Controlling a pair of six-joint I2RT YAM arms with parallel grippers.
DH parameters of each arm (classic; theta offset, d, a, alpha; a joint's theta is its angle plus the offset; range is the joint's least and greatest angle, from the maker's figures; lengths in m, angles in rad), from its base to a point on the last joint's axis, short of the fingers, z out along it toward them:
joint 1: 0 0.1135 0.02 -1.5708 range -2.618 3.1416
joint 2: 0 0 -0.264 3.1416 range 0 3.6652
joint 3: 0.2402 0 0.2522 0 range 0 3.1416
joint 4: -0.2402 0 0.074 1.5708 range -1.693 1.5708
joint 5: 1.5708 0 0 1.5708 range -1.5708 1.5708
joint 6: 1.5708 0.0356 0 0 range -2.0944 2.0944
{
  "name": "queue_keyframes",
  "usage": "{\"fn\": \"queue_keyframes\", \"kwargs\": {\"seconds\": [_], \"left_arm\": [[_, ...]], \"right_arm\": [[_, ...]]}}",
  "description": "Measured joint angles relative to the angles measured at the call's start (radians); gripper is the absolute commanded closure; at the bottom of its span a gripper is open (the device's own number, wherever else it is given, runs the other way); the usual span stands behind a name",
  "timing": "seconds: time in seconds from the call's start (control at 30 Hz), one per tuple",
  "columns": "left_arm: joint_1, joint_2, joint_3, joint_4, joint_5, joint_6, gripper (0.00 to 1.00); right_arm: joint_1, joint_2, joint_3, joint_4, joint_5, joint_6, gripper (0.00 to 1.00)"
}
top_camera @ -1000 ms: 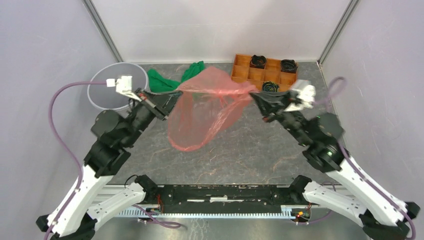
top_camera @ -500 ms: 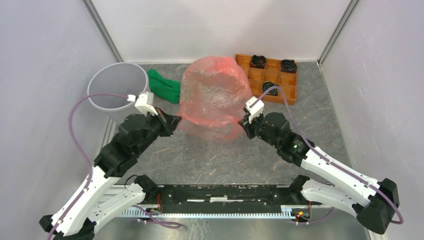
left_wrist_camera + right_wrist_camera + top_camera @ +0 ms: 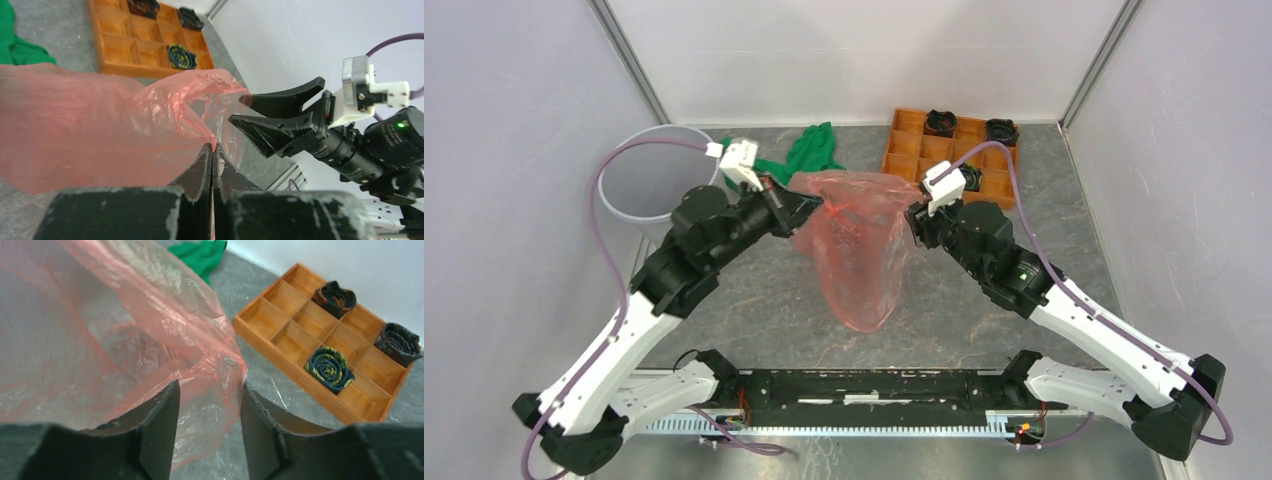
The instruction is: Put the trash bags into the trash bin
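Collapsed from its ballooned shape, the trash bag (image 3: 861, 255) now hangs limp, and the right jaws have parted. At the far left stands the trash bin (image 3: 636, 185), well to the left of the bag. Next, the left gripper (image 3: 812, 207) is clamped on the bag's left rim, and its arm is the one nearer the bin. The bag's long axis runs from its mouth toward the near edge. The right gripper (image 3: 914, 218) stands partly open, with film lying loose between its fingers.
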Motion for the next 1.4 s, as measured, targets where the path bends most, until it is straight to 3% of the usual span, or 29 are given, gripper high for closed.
{"fn": "queue_keyframes", "kwargs": {"seconds": [0.17,0.27,0.53,0.93,1.17,1.23,1.27,1.3,1.33,1.37,1.4], "left_arm": [[0.0,0.109,-0.002,0.018,0.047,0.0,0.98],[0.0,0.134,-0.005,0.031,0.067,0.0,0.98],[0.0,0.143,-0.005,0.053,0.106,0.015,0.98],[0.0,0.09,-0.007,0.027,0.131,0.04,0.98],[0.0,0.071,-0.012,-0.002,0.13,0.066,0.98],[0.0,0.065,-0.012,-0.015,0.129,0.078,0.98],[0.0,0.062,-0.012,-0.021,0.127,0.083,0.98],[0.0,0.057,-0.013,-0.028,0.122,0.088,0.98],[0.0,0.051,-0.015,-0.035,0.119,0.092,0.98],[0.0,0.044,-0.02,-0.042,0.112,0.099,0.95],[0.0,0.039,-0.023,-0.05,0.1,0.108,0.88]], "right_arm": [[0.0,-0.031,-0.033,-0.09,-0.036,-0.031,0.11],[0.0,-0.084,-0.048,-0.14,-0.055,-0.05,0.02],[0.0,-0.138,-0.025,-0.149,-0.072,-0.085,0.02],[0.0,0.084,0.013,-0.008,-0.145,-0.225,0.02],[-0.008,0.162,0.033,0.168,-0.289,-0.296,0.03],[-0.011,0.192,0.033,0.21,-0.327,-0.301,0.13],[-0.014,0.205,0.032,0.23,-0.345,-0.302,0.25],[-0.018,0.219,0.031,0.255,-0.362,-0.3,0.53],[-0.023,0.229,0.025,0.285,-0.378,-0.293,0.74],[-0.03,0.235,0.015,0.319,-0.393,-0.278,0.86],[-0.035,0.24,0.005,0.347,-0.404,-0.261,0.89]]}}
